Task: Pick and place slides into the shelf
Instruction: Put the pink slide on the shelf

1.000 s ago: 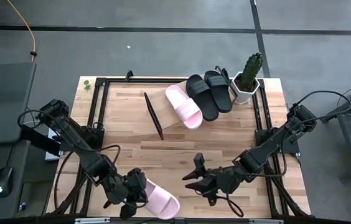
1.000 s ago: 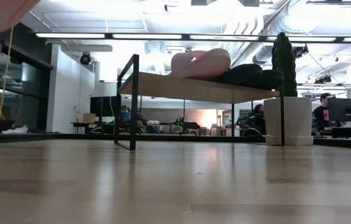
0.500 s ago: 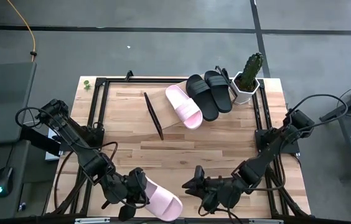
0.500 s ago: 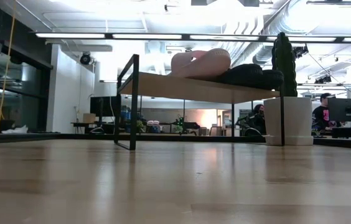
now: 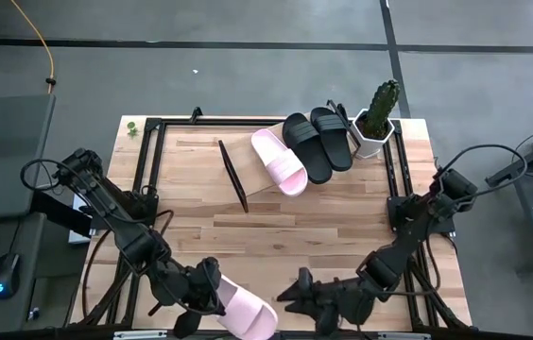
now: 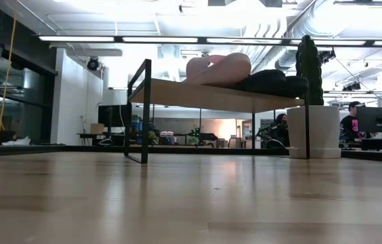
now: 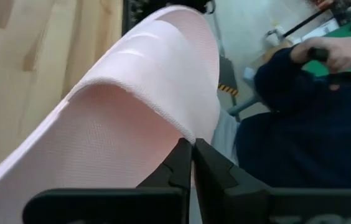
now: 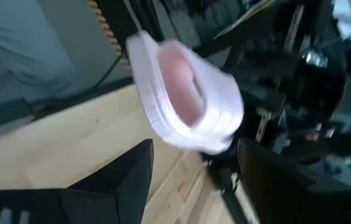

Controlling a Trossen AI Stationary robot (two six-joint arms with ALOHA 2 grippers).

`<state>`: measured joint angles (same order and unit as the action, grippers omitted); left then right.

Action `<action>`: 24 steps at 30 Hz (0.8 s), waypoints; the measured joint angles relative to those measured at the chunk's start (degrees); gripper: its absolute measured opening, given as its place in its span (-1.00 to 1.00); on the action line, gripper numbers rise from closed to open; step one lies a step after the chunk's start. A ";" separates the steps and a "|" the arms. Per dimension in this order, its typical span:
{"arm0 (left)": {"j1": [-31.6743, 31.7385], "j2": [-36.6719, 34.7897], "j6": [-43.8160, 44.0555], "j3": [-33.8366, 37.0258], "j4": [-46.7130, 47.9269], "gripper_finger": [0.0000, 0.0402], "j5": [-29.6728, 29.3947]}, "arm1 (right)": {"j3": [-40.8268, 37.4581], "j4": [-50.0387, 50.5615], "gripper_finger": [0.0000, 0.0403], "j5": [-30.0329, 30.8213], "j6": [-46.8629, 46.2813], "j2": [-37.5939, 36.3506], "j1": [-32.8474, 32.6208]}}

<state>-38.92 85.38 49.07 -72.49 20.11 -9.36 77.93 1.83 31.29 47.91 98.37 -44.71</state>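
Observation:
My left gripper point(image 5: 208, 288) is near the table's near edge, shut on a pale pink slide point(image 5: 248, 314) that juts toward the near edge; the left wrist view shows the same slide point(image 7: 138, 106). My right gripper point(image 5: 290, 290) is open just right of it, its fingers pointing at the slide point(image 8: 185, 102) without touching. The light-wood shelf point(image 5: 262, 184) stands at the far side. On it rest another pink slide point(image 5: 279, 162) and two black slides point(image 5: 306, 146), soles down. They also show in the low view, the pink one point(image 6: 218, 69) on the shelf point(image 6: 204, 95). My left gripper pinches the edge of the pink slide's wide strap point(image 7: 188, 132) between its two fingers point(image 7: 175, 163). The slide is lifted clear of the table and reaches out beyond the fingers toward the near edge.
A white hexagonal pot with a cactus point(image 5: 375, 121) stands at the shelf's right end. Bare wood table point(image 5: 323, 227) lies between the shelf and both grippers. A person in a dark blue sleeve point(image 7: 306, 118) is beyond the near edge.
My right gripper has moved toward the table's near edge, staying open and facing the held slide. My left gripper has carried the pink slide a little toward the near edge. The slide has left the top corner of the low view.

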 joint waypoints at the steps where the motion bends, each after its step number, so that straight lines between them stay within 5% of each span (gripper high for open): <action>1: -0.02 -0.26 -0.02 0.00 -0.52 -1.00 0.32 | 0.00 -0.71 0.13 0.02 0.81 -0.02 -0.44; 24: -0.09 -2.56 -2.31 0.00 -3.18 -1.00 1.42 | 0.00 -12.27 0.13 1.95 8.35 2.95 -1.05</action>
<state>-39.00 82.83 46.76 -72.49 16.93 -7.94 77.93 -10.44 33.24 56.26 101.32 -45.76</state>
